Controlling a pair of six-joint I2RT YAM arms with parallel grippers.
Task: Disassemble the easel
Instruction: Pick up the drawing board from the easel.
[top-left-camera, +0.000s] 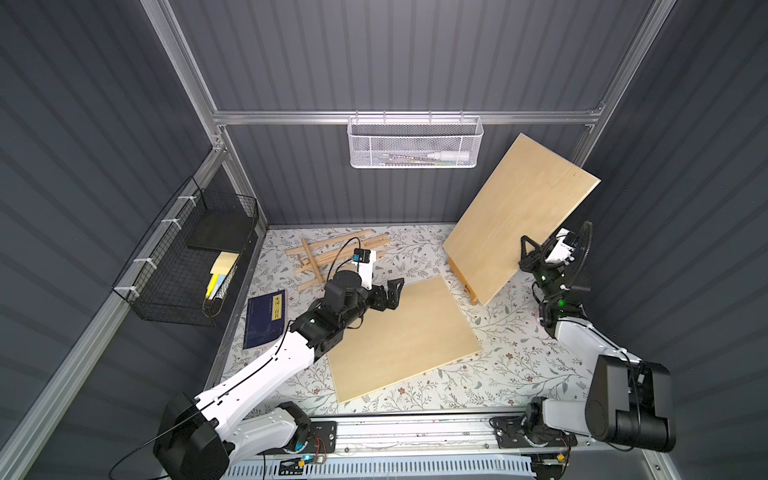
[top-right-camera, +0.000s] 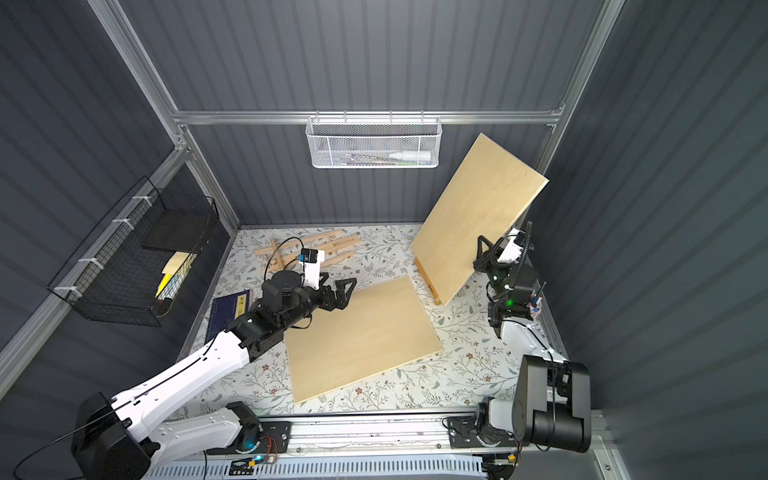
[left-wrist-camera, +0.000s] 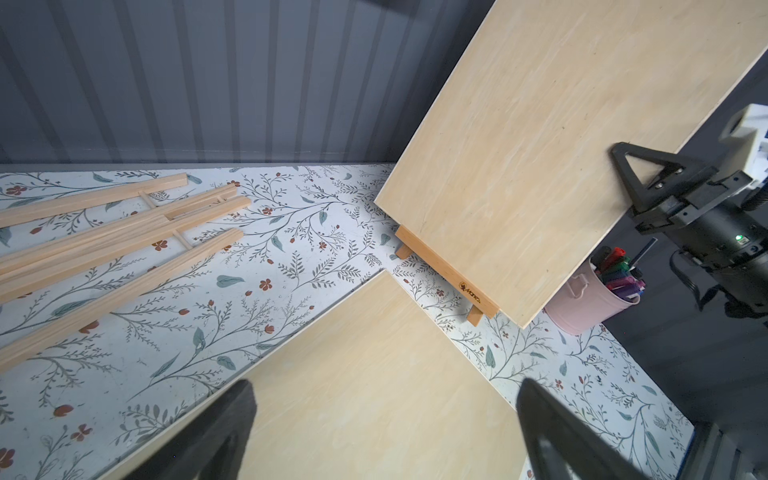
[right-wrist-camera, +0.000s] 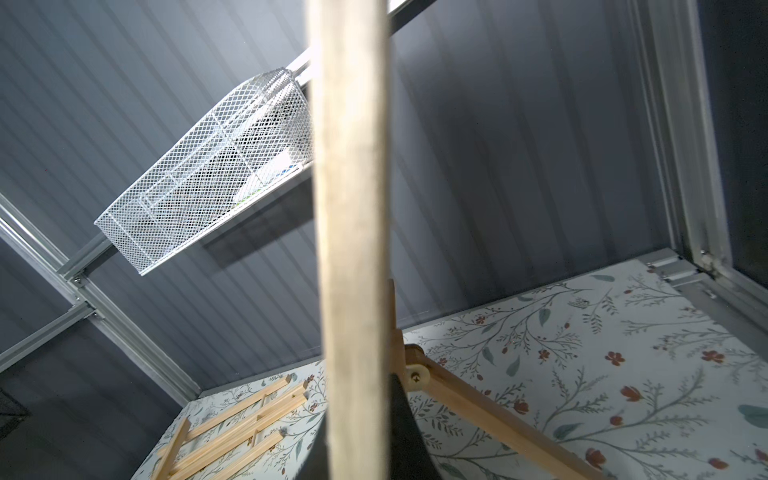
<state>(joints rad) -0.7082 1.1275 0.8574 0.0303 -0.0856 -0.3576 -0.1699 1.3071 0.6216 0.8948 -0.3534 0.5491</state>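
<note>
A small wooden easel (top-left-camera: 461, 279) stands at the right of the table, and a pale wooden board (top-left-camera: 519, 216) leans tilted on its ledge (left-wrist-camera: 449, 272). My right gripper (top-left-camera: 528, 250) is shut on that board's right edge; in the right wrist view the edge (right-wrist-camera: 353, 249) runs between the dark fingers (right-wrist-camera: 405, 424), with the easel's rear leg (right-wrist-camera: 490, 411) behind. A second board (top-left-camera: 403, 340) lies flat in the middle of the table. My left gripper (top-left-camera: 392, 293) hovers open over its far edge, holding nothing.
A folded wooden frame (top-left-camera: 332, 257) lies flat at the back left. A dark blue book (top-left-camera: 266, 320) lies at the left edge. A pink cup of markers (left-wrist-camera: 590, 299) stands behind the easel by the right arm. Wire baskets (top-left-camera: 187, 257) (top-left-camera: 413, 143) hang on the walls.
</note>
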